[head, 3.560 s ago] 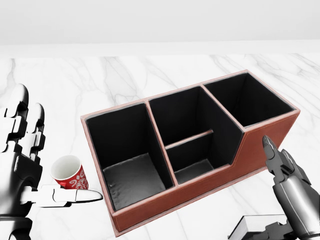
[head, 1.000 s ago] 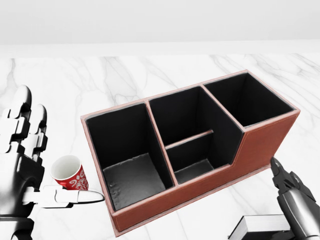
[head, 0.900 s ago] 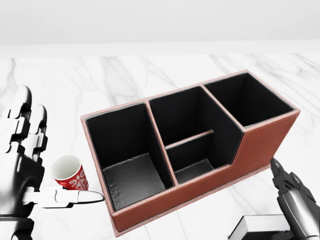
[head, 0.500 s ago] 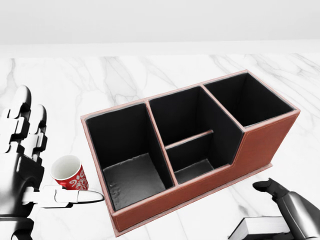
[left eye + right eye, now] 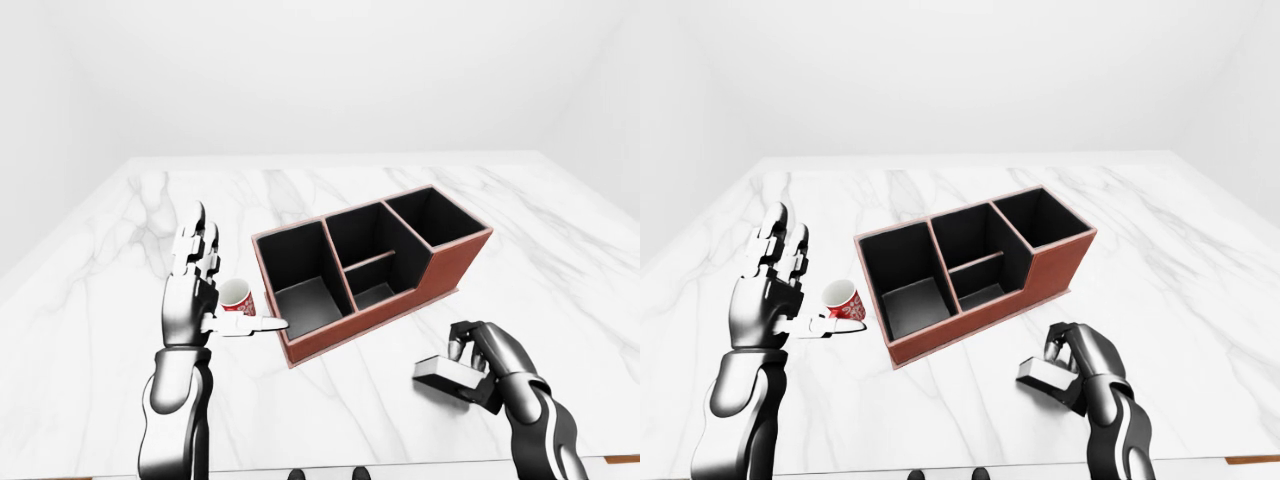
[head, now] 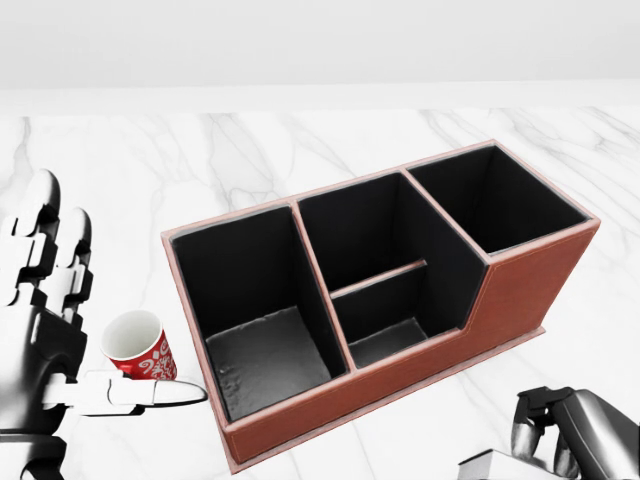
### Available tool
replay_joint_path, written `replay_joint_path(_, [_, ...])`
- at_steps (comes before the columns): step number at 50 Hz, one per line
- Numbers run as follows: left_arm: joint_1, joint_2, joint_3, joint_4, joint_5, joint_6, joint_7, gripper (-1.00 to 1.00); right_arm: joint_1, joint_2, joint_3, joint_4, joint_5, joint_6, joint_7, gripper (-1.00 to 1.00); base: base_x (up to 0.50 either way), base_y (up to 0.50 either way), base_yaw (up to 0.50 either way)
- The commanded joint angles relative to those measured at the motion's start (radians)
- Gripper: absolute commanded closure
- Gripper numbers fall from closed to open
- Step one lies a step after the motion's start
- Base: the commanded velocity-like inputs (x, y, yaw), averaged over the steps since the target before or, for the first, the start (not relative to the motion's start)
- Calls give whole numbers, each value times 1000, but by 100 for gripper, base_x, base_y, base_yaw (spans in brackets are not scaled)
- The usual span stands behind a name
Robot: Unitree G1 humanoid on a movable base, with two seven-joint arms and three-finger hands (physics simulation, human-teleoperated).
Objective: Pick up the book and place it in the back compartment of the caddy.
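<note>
Book point(image 5: 447, 374) lies flat on the surface point(image 5: 560, 260) at lower right of the left-eye view, below the caddy point(image 5: 372, 268) and apart from it, directly under the right hand point(image 5: 478, 352). Its long axis runs left-right across the view, tilted slightly down to the right. Right hand is curled over the book's right end, fingers point(image 5: 1055, 345) wrapped down over the top edge; looks like a closing grip, though I can't confirm firm contact on the underside.

Left hand point(image 5: 195, 290) is open, fingers up, well away from the book, thumb next to the red cup point(image 5: 236, 296) at the caddy's left end.

Versus 0.5 s ago in the head view: right hand has dropped lower in frame and its fingers went from stretched out to curled down onto the book. Caddy, cup and left hand unchanged.

Lift is the right hand's job; the target is probably the caddy's upper-right compartment.
</note>
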Motion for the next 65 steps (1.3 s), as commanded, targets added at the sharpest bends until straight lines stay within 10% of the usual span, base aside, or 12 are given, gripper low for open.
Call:
replay_joint_path(1, [-1, 0, 1, 0, -2, 0, 0, -100, -2, 9, 2, -33, 11, 0, -6, 100, 0, 0, 0])
replay_joint_path(42, [-1, 0, -3, 16, 3, 0, 3, -100, -225, -38, 69, -343, -201, 0, 344, 100, 0, 0, 0])
replay_joint_path(65, [-2, 0, -4, 25, 4, 0, 4, -100, -448, -101, 103, -340, -191, 0, 351, 100, 0, 0, 0])
